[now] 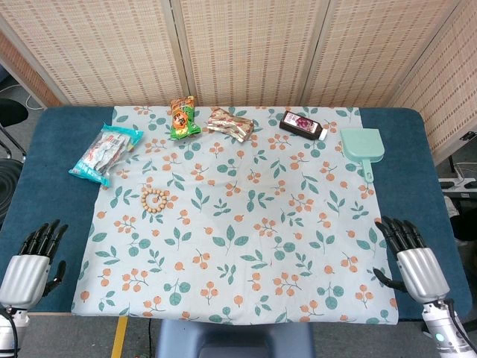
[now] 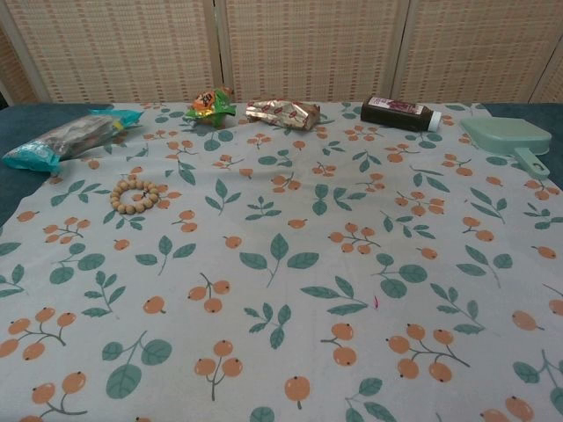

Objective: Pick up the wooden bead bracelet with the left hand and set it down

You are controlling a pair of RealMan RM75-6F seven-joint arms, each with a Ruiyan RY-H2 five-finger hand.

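The left hand (image 1: 30, 261) rests empty with fingers apart at the table's (image 1: 45, 160) near edge, so it should travel toward two o'clock and come down over the wooden bead bracelet (image 1: 154, 200). The ring lies flat on the cloth (image 1: 238, 246), so pinch one side, clear of the blue snack pack (image 1: 104, 153) beyond at eleven o'clock
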